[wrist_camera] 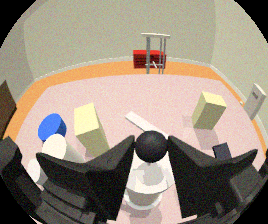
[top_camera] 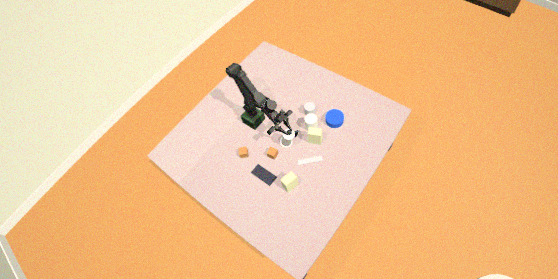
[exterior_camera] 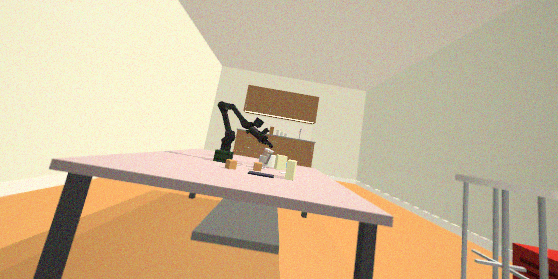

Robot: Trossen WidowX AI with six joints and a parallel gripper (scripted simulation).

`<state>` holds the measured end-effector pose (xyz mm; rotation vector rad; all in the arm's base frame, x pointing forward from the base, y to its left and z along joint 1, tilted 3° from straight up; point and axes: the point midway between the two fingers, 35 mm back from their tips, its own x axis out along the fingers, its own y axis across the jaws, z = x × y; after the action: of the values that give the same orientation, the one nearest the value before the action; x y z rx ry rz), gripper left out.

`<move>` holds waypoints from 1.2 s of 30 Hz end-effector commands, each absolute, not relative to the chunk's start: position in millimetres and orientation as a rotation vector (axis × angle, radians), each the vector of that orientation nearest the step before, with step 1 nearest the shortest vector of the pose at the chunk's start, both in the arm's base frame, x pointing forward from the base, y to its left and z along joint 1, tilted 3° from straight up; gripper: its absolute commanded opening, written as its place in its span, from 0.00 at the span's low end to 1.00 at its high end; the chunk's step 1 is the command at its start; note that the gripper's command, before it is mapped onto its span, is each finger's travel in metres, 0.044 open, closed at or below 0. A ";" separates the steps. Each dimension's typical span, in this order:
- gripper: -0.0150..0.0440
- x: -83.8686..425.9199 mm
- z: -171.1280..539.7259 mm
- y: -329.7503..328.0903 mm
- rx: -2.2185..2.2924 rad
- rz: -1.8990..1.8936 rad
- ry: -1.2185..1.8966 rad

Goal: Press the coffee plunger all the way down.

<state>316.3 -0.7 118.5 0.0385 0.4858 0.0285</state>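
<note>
In the wrist view, the black plunger knob (wrist_camera: pixel 150 144) is being gripped between the dark fingers of the gripper (wrist_camera: pixel 149 156), which is clenched on it from both sides. Directly beneath the knob, the white coffee press (wrist_camera: pixel 145 189) is being kept on the pink table (top_camera: pixel 350 115), apparently upright, and its base is seen between the jaws. Just beside the press a pale yellow block (top_camera: pixel 314 134) is seen, with a thin white strip (top_camera: pixel 310 160) near it. Farther off, two white cylinders (top_camera: pixel 310 113) and a blue disc (top_camera: pixel 334 117) are being shown. Beyond the table, a red box (wrist_camera: pixel 145 58) is standing on the orange floor (top_camera: pixel 475 165).
</note>
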 end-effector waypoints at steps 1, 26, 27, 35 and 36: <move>0.46 316.0 118.1 -0.7 0.039 0.028 0.488; 1.00 308.6 141.2 -5.0 0.034 0.022 0.486; 1.00 304.6 148.6 -5.6 0.036 0.022 0.488; 1.00 260.2 195.1 -7.2 0.045 0.023 0.507; 1.00 260.4 194.0 -7.2 0.045 0.023 0.507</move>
<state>268.3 -7.4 193.4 0.0447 0.4901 0.0200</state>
